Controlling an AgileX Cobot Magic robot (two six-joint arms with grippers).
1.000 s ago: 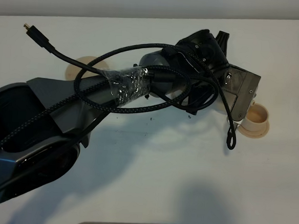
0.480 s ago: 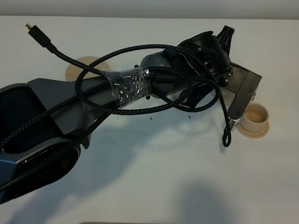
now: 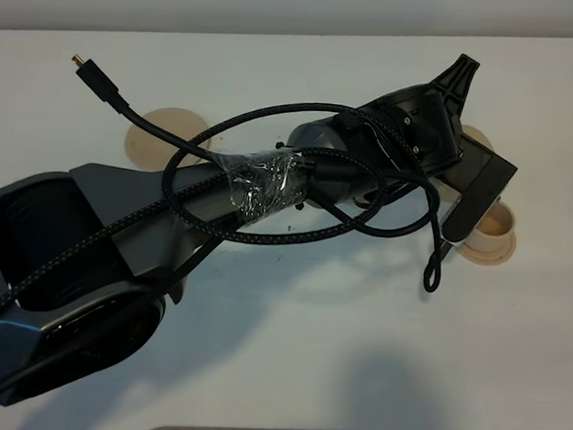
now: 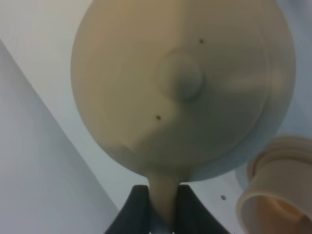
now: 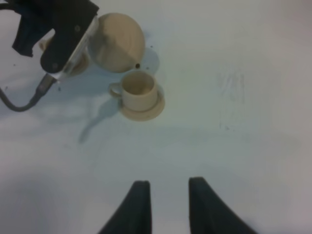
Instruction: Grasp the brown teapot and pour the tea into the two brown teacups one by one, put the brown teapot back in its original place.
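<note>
**Pour at a teacup: pot held by the left arm**

- Left tool: clamped on the loop handle of the brown teapot, one finger on each side.
- Right tool: over bare counter. Its jaws are a narrow gap apart with nothing between them.
- Pot: far over on the robot's right side, just beside one teacup that sits on its small saucer.
- Pot attitude: from the right wrist it looks raised and tipped, with the spout aimed down at the cup rim nearest the pot. No stream of tea can be made out.
- Other teacup: the left arm covers that area in the high view, so I cannot place it.
- Wide saucer, the pot's home: bare, and well apart from the pot on the robot's left side.

My read is that the pouring step is in hand at this cup. I cannot tell whether it is the first or the second of the two.

The next move calls for keeping the spout over the cup's mouth, then levelling the pot before any sideways travel. The whole pot hangs off that thin handle, so the clamp must not slacken. Tipping further could also shift the lid.
</note>
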